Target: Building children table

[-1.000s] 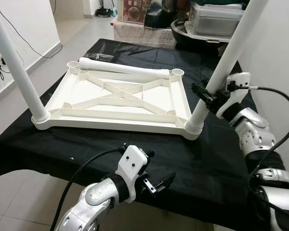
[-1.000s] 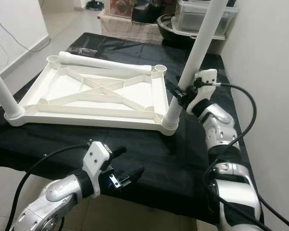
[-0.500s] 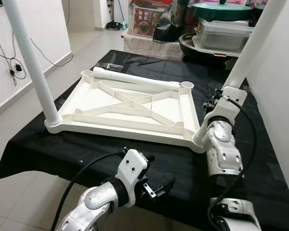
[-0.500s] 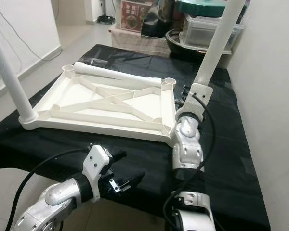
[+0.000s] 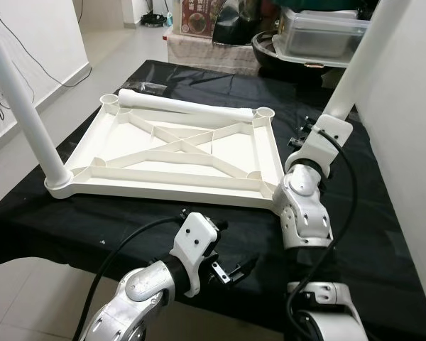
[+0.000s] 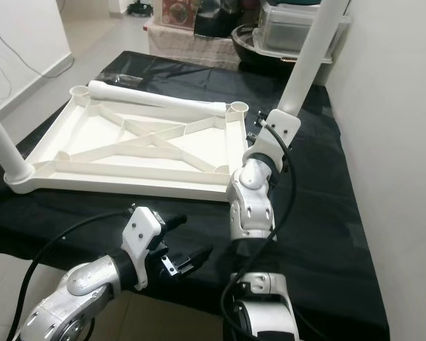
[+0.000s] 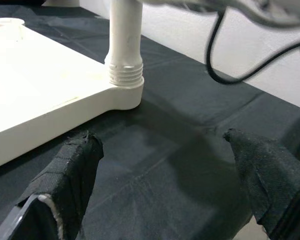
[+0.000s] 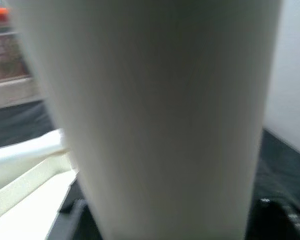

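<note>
Since a second ago the right arm has swung inward: then its forearm reached in from the right side with the wrist beside the standing leg, and now the arm rises straight up in front of that corner, hiding the leg's base in the head views. The camera has also shifted, so the whole scene sits a little differently. The left arm has hardly changed.

The left gripper [image 5: 231, 270] hovers low over the near edge of the black cloth [image 5: 383, 234], its two black fingers [image 7: 72, 170] spread wide and holding nothing. Through its wrist camera the near right corner of the tabletop [image 7: 50, 95] lies ahead of the open fingers, with the threaded foot of the right leg [image 7: 124, 55] seated in it, well apart from the fingertips.

The white tabletop [image 5: 177, 153] lies upside down on the cloth, ribs up. To the left of both grippers a left leg [image 5: 25, 114] stands upright in the near left corner socket. A loose leg [image 5: 192, 106] lies along the far edge, beyond the grippers, between the two far sockets.

The right gripper [image 5: 309, 131] is up against the right leg [image 5: 358, 60], which leans away up and to the right. Its wrist camera shows the white tube [image 8: 155, 115] pressed very close. I cannot tell whether its fingers are clamped on the tube or released.
</note>
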Robot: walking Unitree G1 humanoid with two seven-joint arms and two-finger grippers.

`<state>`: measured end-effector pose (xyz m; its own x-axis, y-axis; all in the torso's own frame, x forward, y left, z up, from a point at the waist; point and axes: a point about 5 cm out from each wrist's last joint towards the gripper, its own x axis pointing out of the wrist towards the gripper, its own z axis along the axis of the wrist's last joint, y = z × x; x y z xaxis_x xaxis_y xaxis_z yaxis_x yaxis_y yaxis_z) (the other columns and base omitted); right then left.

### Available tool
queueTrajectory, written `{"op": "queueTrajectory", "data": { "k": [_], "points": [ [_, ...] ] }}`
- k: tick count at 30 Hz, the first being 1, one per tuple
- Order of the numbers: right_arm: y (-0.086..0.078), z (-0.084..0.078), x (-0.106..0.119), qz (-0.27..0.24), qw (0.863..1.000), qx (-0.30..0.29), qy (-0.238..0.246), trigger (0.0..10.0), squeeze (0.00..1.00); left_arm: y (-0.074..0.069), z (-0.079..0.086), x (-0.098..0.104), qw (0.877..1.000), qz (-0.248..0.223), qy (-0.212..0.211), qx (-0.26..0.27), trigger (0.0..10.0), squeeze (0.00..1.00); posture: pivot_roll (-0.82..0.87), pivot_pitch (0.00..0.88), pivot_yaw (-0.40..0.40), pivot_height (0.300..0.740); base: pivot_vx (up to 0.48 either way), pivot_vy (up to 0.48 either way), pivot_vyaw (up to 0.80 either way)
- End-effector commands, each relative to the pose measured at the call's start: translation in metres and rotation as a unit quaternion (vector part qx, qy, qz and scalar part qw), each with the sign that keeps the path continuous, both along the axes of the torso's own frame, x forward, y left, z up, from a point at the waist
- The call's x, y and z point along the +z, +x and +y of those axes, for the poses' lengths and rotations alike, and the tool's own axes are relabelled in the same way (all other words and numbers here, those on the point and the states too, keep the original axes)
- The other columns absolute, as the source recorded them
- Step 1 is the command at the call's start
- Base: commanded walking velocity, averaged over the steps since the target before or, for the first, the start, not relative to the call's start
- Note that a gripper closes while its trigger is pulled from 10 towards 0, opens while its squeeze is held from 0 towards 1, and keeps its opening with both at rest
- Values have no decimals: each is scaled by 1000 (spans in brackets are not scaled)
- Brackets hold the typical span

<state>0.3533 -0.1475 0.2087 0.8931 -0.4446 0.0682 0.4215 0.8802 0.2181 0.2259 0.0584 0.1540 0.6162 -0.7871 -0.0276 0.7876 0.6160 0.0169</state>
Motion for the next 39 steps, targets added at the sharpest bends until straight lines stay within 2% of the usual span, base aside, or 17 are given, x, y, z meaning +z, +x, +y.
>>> {"op": "queueTrajectory", "data": {
  "k": [1, 2, 3, 6, 8, 10, 12, 18, 19, 20, 22, 23, 24, 25, 27, 30, 39],
  "points": [
    [-5, -2, -6, -18, 999, 32, 1, 10000, 1000, 0, -1, -5, 1000, 10, 3, 1, 10000, 0, 93, 87, -76, 740, 0, 0, 0],
    [-5, -2, -6, -18, 999, 32, 1, 10000, 1000, 0, -1, -5, 1000, 10, 3, 1, 10000, 0, 93, 87, -76, 740, 0, 0, 0],
    [-7, -13, -1, -44, 997, 50, -22, 10000, 0, 0, -2, -5, 1000, 11, 3, 0, 10000, 0, 91, 83, -76, 740, 0, 0, 0],
    [-8, -25, 0, -57, 995, 75, -35, 10000, 0, 0, -2, -6, 1000, 11, 4, 0, 10000, 0, 91, 83, -76, 740, 0, 0, 0],
    [-5, -46, 2, -73, 986, 148, -39, 10000, 0, 1, -3, -6, 1000, 11, 4, -1, 10000, 0, 86, 73, -75, 740, 0, 0, 0],
    [-5, -46, 2, -73, 986, 148, -39, 10000, 0, 1, -3, -6, 1000, 11, 4, -1, 10000, 0, 86, 73, -75, 740, 0, 0, 0],
    [2, -63, 0, -65, 967, 246, -24, 10000, 0, 1, -3, -7, 1000, 11, 3, -1, 10000, 0, 86, 72, -77, 740, 0, 0, 0],
    [6, -70, 2, -59, 944, 325, -12, 10000, 0, 1, -4, -7, 1000, 10, 3, -1, 10000, 0, 93, 66, -78, 740, 0, 0, 0],
    [7, -70, 4, -59, 924, 378, -15, 10000, 0, 0, -4, -7, 1000, 10, 3, -1, 10000, 0, 99, 64, -80, 740, 0, 0, 0],
    [7, -70, 4, -59, 924, 378, -15, 10000, 0, 0, -4, -7, 1000, 10, 3, -1, 10000, 0, 99, 64, -80, 740, 0, 0, 0],
    [7, -60, 11, -50, 857, 512, -20, 10000, 0, 0, -3, -7, 1000, 10, 3, 1, 10000, 0, 108, 63, -83, 740, 0, 0, 0],
    [7, -60, 11, -50, 857, 512, -20, 10000, 0, 0, -3, -7, 1000, 10, 3, 1, 10000, 0, 108, 63, -83, 740, 0, 0, 0],
    [5, -53, 13, -41, 810, 584, -26, 10000, 0, -1, -2, -7, 1000, 10, 3, 1, 10000, 0, 114, 61, -89, 740, 0, 0, 0],
    [5, -53, 13, -41, 810, 584, -26, 10000, 0, -1, -2, -7, 1000, 10, 3, 1, 10000, 0, 114, 61, -89, 740, 0, 0, 0],
    [4, -50, 11, -27, 779, 625, -39, 10000, 0, -1, -3, -7, 1000, 10, 3, 1, 10000, 0, 116, 61, -90, 740, 0, 0, 0],
    [5, -51, 9, -17, 758, 650, -41, 10000, 0, -2, -3, -7, 1000, 10, 3, 1, 10000, 0, 119, 62, -92, 740, 0, 0, 0],
    [4, -53, 13, -18, 720, 693, -36, 10000, 0, -3, -3, -7, 1000, 10, 3, 1, 10000, 0, 121, 61, -94, 740, 0, 0, 0]
  ]
}}
